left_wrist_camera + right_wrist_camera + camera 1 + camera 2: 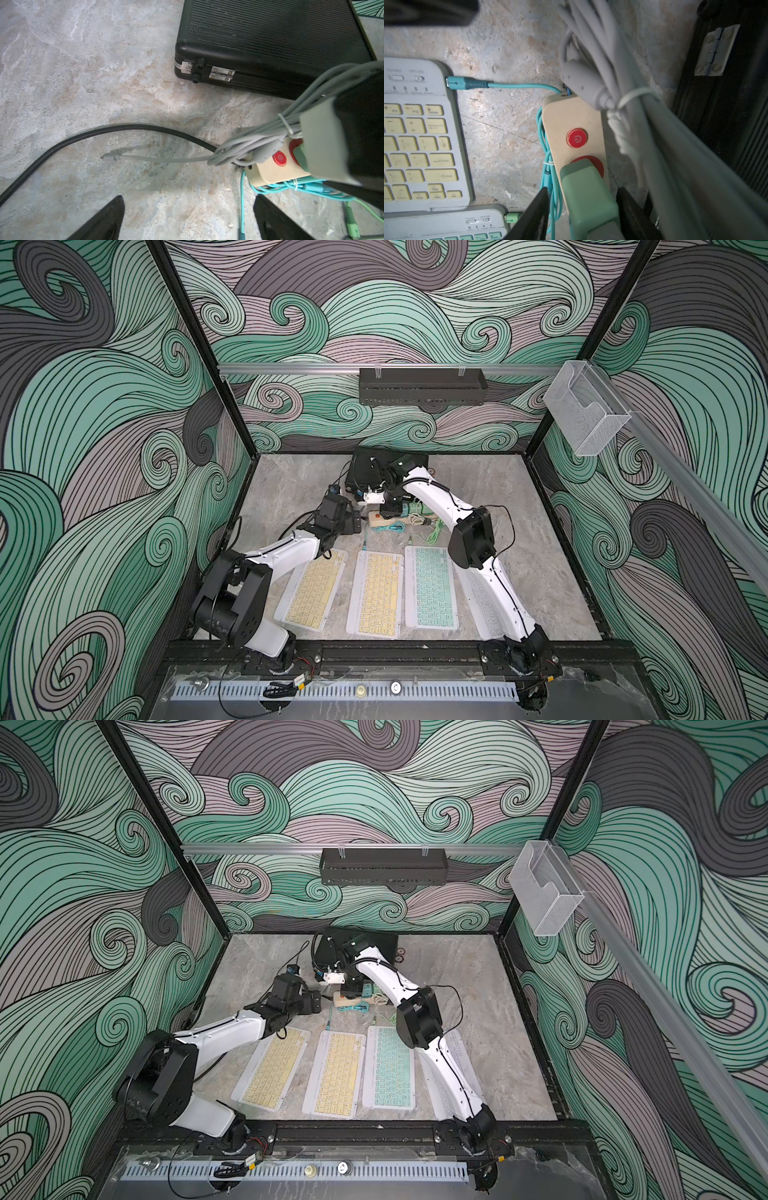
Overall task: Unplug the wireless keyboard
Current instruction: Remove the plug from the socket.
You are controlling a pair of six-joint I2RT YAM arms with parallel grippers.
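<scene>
At the near edge of the surface [540, 572], four are laid side by side: a yellow keyboard [311, 593], a second yellow keyboard [376, 593], a teal keyboard [432, 587] and a white keyboard [482, 614] partly under the right arm. On the second yellow keyboard "Connect", "OFF/ON", "Enter" and "Shift" can be read, and a teal cable [519, 85] is plugged into its corner. Beyond, the right fingers [535, 216] are spread around a green adapter [587, 197] seated in the power strip [571, 116], with a gap seen at one side. The left fingers [104, 220] are held wide apart above bare surface near a black cable [62, 143]. Farthest lies a black case [270, 41].
</scene>
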